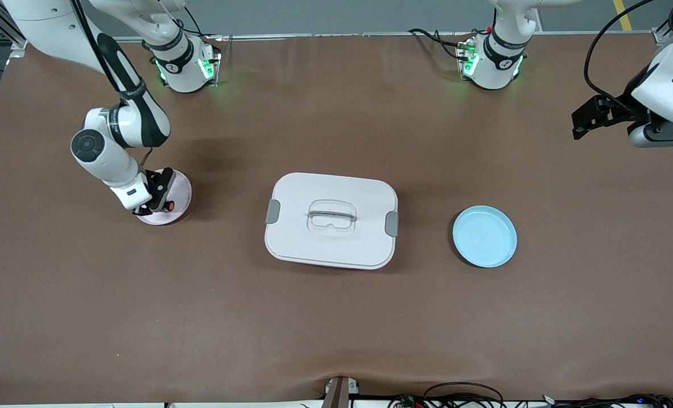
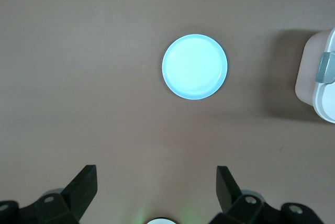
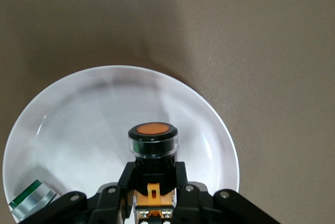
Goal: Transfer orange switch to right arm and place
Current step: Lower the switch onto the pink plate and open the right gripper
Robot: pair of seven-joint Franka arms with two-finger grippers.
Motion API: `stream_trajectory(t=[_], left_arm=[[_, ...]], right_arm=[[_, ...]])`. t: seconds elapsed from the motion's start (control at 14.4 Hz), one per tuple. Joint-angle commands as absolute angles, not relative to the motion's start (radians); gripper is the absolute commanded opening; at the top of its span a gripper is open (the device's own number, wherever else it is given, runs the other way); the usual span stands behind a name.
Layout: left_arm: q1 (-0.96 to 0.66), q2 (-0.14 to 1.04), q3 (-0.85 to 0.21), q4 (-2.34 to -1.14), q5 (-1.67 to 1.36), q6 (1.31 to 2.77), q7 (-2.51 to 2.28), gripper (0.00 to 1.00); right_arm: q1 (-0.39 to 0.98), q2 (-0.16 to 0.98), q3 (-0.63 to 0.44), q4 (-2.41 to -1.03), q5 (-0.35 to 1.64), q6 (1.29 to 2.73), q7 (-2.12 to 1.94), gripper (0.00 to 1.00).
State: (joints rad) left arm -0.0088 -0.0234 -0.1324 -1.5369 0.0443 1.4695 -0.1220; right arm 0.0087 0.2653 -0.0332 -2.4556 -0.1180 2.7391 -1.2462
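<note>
Orange switch (image 3: 152, 139): short black cylinder, round orange face outward, tan-orange rear between the fingers (image 3: 112, 192) of the right gripper (image 1: 154, 205), which is clamped on its body. Long axis runs across the fingers, button end sticking out sideways from between them. Position: low over the white plate (image 3: 78, 109) at the right arm's end of the table; whether the switch touches the plate surface cannot be told. Judged relation for the coming move: switch lies between the fingers and already down at the plate, so release calls for opening the fingers only. Small white-and-green piece (image 3: 30, 198) lies in the same plate near its rim, apart from the switch. White lidded box (image 1: 331, 220) mid-table; light blue plate (image 1: 484, 236) toward the left arm's end. Left gripper (image 2: 156, 190) waits high over that end, fingers wide and holding nothing.
</note>
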Motion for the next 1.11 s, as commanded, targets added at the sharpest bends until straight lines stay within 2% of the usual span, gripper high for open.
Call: stream_trajectory(t=[0.0,0.14,0.28,0.69,1.04], left_arm=[[-0.003,-0.051,-0.137,-1.560,0.029,1.474,-0.104,1.00],[-0.005,-0.051,-0.137,-1.557,0.029,1.474,-0.104,1.00],[-0.002,-0.051,-0.135,-1.555,0.031,1.474,-0.106,1.00],[-0.005,-0.048,-0.135,-1.551,0.038,1.465,-0.123,1.00],[0.000,-0.046,-0.133,-1.548,0.044,1.465,-0.117,1.00]], right_arm=[[0.008,0.264,-0.031,-2.457,-0.132,2.750,-1.255,0.26],[0.008,0.261,-0.032,-2.457,-0.132,2.753,-1.255,0.42],[0.008,0.252,-0.032,-2.454,-0.132,2.755,-1.253,1.00],[0.002,0.189,-0.032,-2.447,-0.132,2.723,-1.217,1.00],[-0.020,0.083,-0.032,-2.411,-0.132,2.547,-0.891,1.00]])
